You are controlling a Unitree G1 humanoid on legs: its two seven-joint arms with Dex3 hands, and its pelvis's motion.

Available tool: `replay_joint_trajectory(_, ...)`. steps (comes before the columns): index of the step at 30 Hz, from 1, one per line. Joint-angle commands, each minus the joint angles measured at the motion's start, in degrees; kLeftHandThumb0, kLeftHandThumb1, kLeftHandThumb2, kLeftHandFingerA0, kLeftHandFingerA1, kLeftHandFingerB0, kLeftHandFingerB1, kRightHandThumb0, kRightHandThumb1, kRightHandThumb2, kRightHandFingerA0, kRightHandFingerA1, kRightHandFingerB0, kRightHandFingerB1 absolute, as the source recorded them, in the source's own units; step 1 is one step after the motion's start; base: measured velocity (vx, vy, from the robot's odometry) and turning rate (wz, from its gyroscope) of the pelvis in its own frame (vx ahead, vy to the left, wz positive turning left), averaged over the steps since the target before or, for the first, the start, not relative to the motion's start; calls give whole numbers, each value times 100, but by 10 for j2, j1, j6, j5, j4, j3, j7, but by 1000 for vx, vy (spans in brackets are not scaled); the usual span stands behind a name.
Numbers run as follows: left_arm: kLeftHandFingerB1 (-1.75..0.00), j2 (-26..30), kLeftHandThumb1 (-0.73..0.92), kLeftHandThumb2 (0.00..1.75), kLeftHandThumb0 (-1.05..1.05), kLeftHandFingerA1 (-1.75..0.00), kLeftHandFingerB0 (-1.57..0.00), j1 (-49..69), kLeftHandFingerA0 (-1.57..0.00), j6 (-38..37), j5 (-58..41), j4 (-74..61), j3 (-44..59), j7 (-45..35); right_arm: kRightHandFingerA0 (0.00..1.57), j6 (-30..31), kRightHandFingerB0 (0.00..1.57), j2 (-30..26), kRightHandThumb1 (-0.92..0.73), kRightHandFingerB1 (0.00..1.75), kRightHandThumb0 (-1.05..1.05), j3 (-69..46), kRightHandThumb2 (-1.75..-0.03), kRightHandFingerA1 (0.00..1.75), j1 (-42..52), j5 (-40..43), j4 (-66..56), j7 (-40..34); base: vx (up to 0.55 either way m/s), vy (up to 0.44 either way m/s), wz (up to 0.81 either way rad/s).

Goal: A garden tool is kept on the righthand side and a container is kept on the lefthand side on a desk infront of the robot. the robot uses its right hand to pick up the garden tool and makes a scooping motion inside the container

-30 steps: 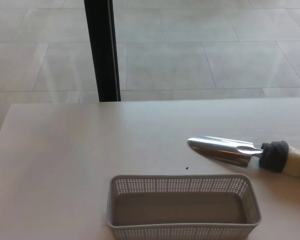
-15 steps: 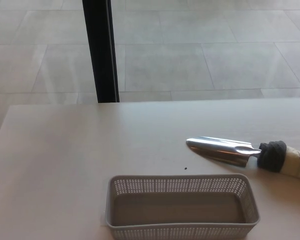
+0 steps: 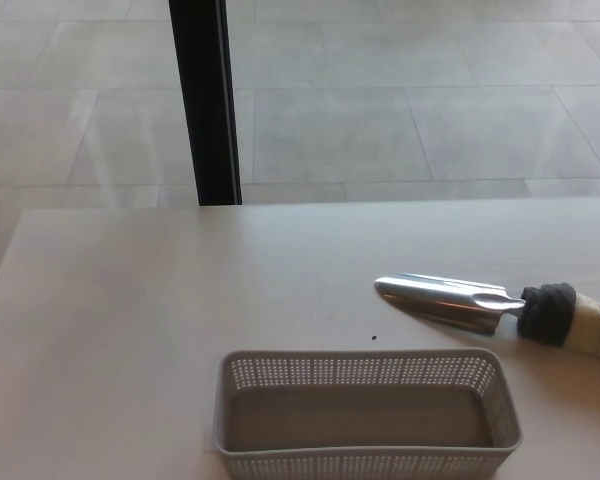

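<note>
A garden trowel lies flat on the pale desk at the right; its shiny metal blade (image 3: 442,301) points left, and a dark collar (image 3: 547,313) joins it to a light handle (image 3: 595,328) that runs off the right edge. A grey perforated plastic basket (image 3: 365,371) stands at the desk's near edge, in front of the trowel and slightly to its left, with nothing in it. Neither hand shows in the head view.
The desk (image 3: 150,320) reaches back to its far edge, with a tiled floor beyond. A black vertical post (image 3: 204,100) stands behind the desk at the back left. A tiny dark speck (image 3: 373,337) sits between trowel and basket.
Only the camera has shifted a little; the trowel and the basket lie where they were.
</note>
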Motion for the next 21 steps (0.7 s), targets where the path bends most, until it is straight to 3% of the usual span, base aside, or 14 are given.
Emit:
replay_joint_trajectory(1, -54, 7, 65, 59, -51, -71, -58, 8, -64, 4, 1, 2, -9, -4, 25, -71, 30, -23, -62, 65, -72, 51, -103, 72, 20, 11, 5, 28, 0, 0, 0)
replay_joint_trajectory(2, -54, 7, 64, 59, -51, -72, -58, 9, -67, 7, -2, 2, -7, -3, 29, -77, 32, -27, -64, 64, -75, 65, -105, 72, 22, 2, 8, 20, 0, 0, 0)
replay_joint_trajectory(3, -57, 7, 64, 59, -51, -76, -58, 12, -68, 9, -7, -1, -5, -2, 25, -83, 35, -34, -75, 60, -71, 88, -62, 82, 22, -10, 17, 5, 0, 0, 0)
replay_joint_trajectory(4, -56, 7, 63, 59, -51, -77, -57, 11, -68, 9, -7, -2, -5, -1, 25, -83, 37, -35, -73, 61, -70, 92, -62, 85, 21, -4, 20, 5, 0, 0, 0)
replay_joint_trajectory(5, -54, 7, 65, 59, -52, -73, -56, 5, -65, 15, -9, 0, -4, -2, 34, -84, 34, -36, -59, 66, -72, 100, -103, 77, 20, 2, 16, 7, 0, 0, 0)
replay_joint_trajectory(6, -55, 7, 65, 59, -50, -74, -56, 4, -63, 13, -9, 0, -4, -4, 33, -90, 45, -34, -72, 70, -67, 108, -62, 93, 26, 6, 2, 18, 0, 0, 0)
replay_joint_trajectory(7, -55, 7, 65, 59, -50, -73, -56, 4, -63, 9, -8, 1, -5, -5, 30, -91, 39, -32, -72, 72, -68, 112, -61, 96, 31, 12, -9, 24, 0, 0, 0)
replay_joint_trajectory(8, -54, 7, 65, 60, -50, -70, -55, 5, -61, 7, -7, 1, -6, -6, 34, -85, 35, -30, -57, 70, -72, 124, -102, 79, 43, 10, -30, 28, 0, 0, 0)
replay_joint_trajectory(9, -54, 8, 65, 60, -50, -70, -55, 7, -61, 7, -7, 1, -7, -6, 34, -83, 35, -31, -57, 70, -72, 131, -102, 79, 48, 10, -36, 28, 0, 0, 0)
replay_joint_trajectory(10, -53, 7, 64, 59, -50, -69, -57, 4, -63, 15, -11, 2, -2, -3, 33, -83, 38, -30, -72, 71, -68, 136, -61, 94, 53, 12, -43, 29, 0, 0, 0)
replay_joint_trajectory(12, -54, 6, 64, 59, -50, -73, -56, 1, -66, 17, -13, 3, 0, -1, 46, -78, 48, -29, -72, 71, -66, 143, -62, 93, 54, 17, -52, 25, 0, 0, 0)
replay_joint_trajectory(21, -53, 8, 64, 59, -49, -70, -58, -1, -67, 15, -11, 0, -4, -3, 57, -76, 56, -42, -71, 66, -66, 175, -62, 86, 45, 22, -39, 21, 0, 0, 0)
